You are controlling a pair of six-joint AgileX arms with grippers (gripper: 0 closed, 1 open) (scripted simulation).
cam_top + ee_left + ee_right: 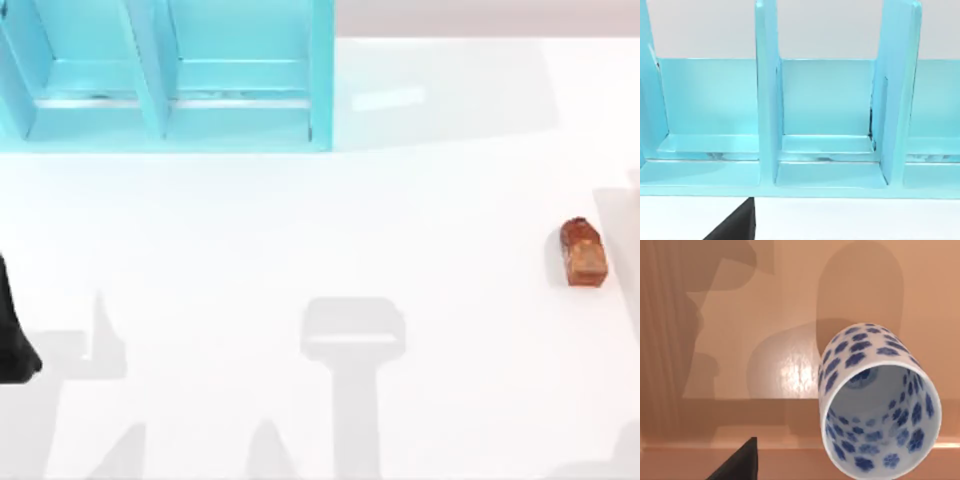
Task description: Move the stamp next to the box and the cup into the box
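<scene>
Step in hand, as judged: the cup [879,402] is being delivered into the box. In the right wrist view you see the blue-flowered cup against a pinkish-tan floor and wall, which reads as the inside of the box [740,315]. Whether the cup rests on that floor or hangs above it cannot be told.

Right gripper: one dark fingertip [737,462] shows beside the cup, not touching it. You cannot tell whether the tool is spread or closed.

The stamp [583,254] lies on its side at the table's right side, with a pale edge just right of it at the frame border, possibly the box. That half of the task looks done.

Left arm: parked at the table's left edge [12,335]. Its tool state cannot be told. Its wrist camera faces the turquoise shelf unit [767,100].

Next move: confirm the cup is settled and released, then lift the right arm straight up, clear of the box walls.

Count: one cup, one stamp, one box, one shelf unit.
</scene>
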